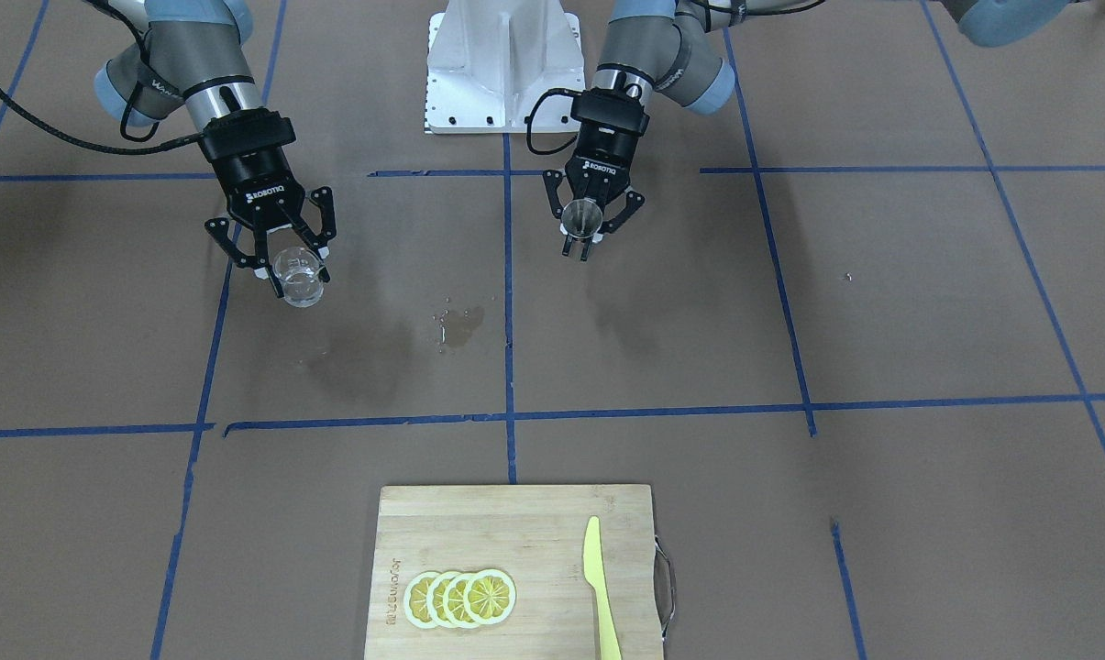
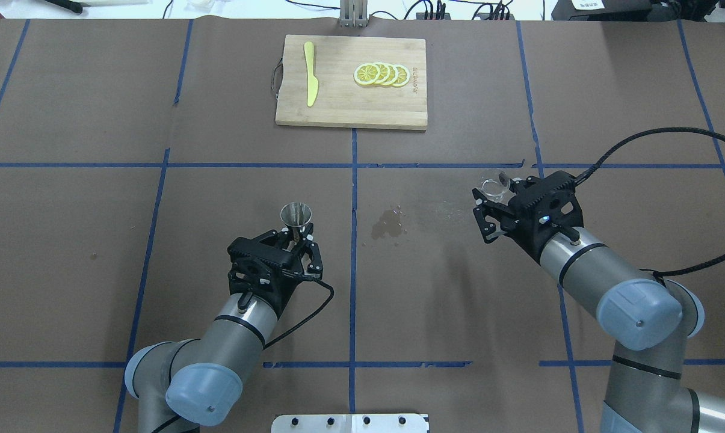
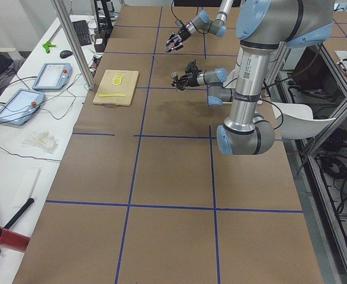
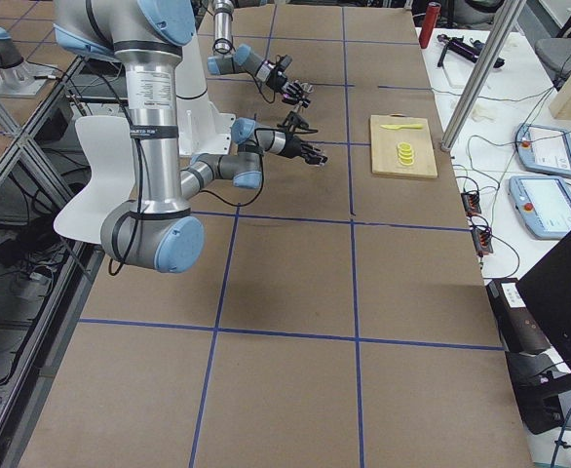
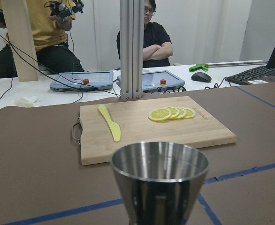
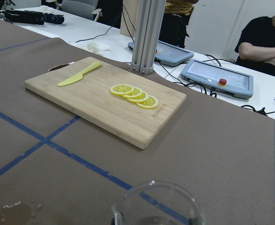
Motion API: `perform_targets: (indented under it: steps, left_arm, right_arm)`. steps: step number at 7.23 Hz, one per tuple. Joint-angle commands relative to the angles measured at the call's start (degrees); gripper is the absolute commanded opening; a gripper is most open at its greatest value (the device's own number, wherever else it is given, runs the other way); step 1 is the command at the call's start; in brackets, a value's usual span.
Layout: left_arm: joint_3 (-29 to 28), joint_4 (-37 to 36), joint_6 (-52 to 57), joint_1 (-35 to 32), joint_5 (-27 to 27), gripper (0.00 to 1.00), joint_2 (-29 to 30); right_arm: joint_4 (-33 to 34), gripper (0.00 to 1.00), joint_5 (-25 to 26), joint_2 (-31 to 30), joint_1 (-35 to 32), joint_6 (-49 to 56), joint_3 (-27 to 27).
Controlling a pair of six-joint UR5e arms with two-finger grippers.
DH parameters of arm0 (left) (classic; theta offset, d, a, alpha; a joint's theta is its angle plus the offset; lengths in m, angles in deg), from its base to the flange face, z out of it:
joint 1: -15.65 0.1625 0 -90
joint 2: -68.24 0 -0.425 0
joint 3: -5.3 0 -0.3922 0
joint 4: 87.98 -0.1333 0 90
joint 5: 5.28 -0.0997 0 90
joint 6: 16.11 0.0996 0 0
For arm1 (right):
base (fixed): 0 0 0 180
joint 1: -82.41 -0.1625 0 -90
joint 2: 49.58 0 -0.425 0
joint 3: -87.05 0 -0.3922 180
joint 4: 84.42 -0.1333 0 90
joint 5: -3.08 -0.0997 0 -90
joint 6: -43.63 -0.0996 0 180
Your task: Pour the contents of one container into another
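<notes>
Two holds we see overhead: left gripper, lower left of centre, clamped on the upright jigger; right gripper, mid right, clamped on the glass cup.

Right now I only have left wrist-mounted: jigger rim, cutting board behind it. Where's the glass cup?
Observer: The glass cup is held in the right gripper, well off to the right of the jigger, past the centre tape line.
Operator: Anything between them?
Observer: A wet-looking patch sits just right of that line.
Operator: Left grip on the jigger?
Observer: The left gripper is shut on it below the upper cone.
</notes>
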Motion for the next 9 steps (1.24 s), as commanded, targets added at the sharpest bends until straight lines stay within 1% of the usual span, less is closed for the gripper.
perform_targets:
  steps: [1,2,3,4,5,6,7,9]
  left_arm:
    - [-0.99,0.34,1.23,0.89,0.52,0.00,1.10]
    - [-0.81,0.34,3.59,0.98,2.09,0.00,2.58]
    - [-0.46,0.52,4.57,0.81,7.15,0.00,2.42]
    - [-0.20,0.86,8.23,-0.41,12.16,0.00,2.59]
    - [0.16,2.61,14.45,-2.60,18.65,0.00,3.72]
    - [0.16,3.58,17.30,-3.84,21.59,0.00,3.91]
    - [-0.02,4.29,17.32,-4.11,23.01,0.00,4.26]
    - [-0.72,4.30,17.24,-4.03,23.29,0.00,5.49]
  right_arm:
    - [14.30,0.00,-5.21,6.10,-1.70,5.01,5.25]
    - [15.75,0.00,-5.41,7.43,-1.79,9.05,5.44]
    - [15.85,0.00,-5.41,7.53,-1.62,11.18,5.45]
    - [15.94,0.00,-5.50,7.97,-1.53,11.29,5.45]
    - [17.51,0.00,-6.98,9.54,-1.53,11.37,5.45]
    - [19.18,0.00,-8.90,11.56,-1.88,12.77,5.45]
    - [19.98,0.00,-8.92,12.62,-1.80,15.22,5.45]
    - [23.04,0.00,-10.76,14.64,-1.88,17.60,5.53]
